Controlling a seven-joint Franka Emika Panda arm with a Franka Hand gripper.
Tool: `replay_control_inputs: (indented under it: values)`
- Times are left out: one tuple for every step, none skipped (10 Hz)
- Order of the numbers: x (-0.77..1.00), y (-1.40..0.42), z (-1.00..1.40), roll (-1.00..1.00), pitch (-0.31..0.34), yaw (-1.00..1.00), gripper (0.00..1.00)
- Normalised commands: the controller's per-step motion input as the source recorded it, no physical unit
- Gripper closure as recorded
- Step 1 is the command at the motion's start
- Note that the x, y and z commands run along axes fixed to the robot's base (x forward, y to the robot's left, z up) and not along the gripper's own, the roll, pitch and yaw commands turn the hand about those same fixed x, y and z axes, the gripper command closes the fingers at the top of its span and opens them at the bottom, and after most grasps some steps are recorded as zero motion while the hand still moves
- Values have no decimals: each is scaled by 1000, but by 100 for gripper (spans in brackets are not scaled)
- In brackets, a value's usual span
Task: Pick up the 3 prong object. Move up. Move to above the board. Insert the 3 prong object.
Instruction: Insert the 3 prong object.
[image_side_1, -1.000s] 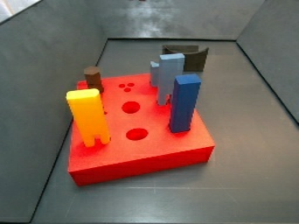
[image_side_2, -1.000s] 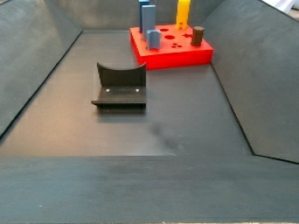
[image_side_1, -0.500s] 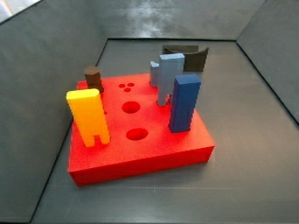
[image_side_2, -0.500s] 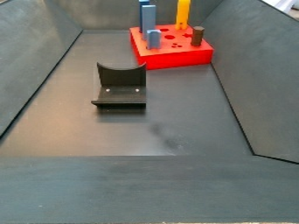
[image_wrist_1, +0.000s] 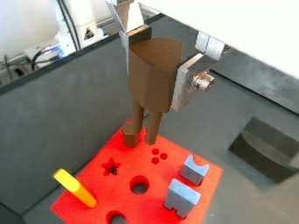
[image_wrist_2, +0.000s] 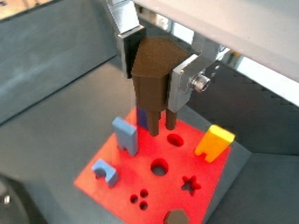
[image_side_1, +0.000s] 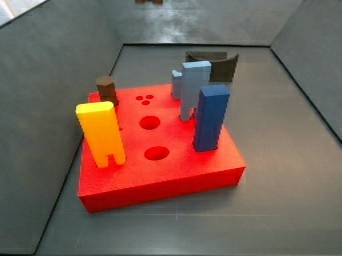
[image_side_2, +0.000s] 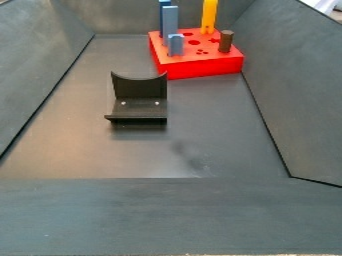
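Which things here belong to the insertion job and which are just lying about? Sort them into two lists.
Job:
- 3 prong object, held between the gripper fingers, above the board
- board, red, three small holes free

Lying about:
- yellow block, standing in the board
- three blue blocks
- dark hexagonal block
- fixture, on the floor

Yellow two-legged block (image_side_1: 100, 132), three blue blocks (image_side_1: 211, 117), dark hexagonal block (image_side_1: 106, 87); fixture (image_side_2: 138, 98) apart.

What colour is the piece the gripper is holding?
Brown. The 3 prong object, held in the gripper, shows best in a wrist view.
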Motion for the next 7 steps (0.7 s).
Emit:
replay_control_inputs:
  values:
    - [-29, 280, -557, 0, -147, 494, 100]
    - [-46, 300, -603, 21, -167, 514, 100]
    - [-66, 326, -646, 37, -156, 597, 100]
    - [-137, 334, -654, 54, -144, 657, 100]
    - [0, 120, -306, 0, -76, 360, 100]
    - [-51, 0, 0, 0, 0, 0, 100]
    - [-217, 131, -446, 86, -4, 6, 100]
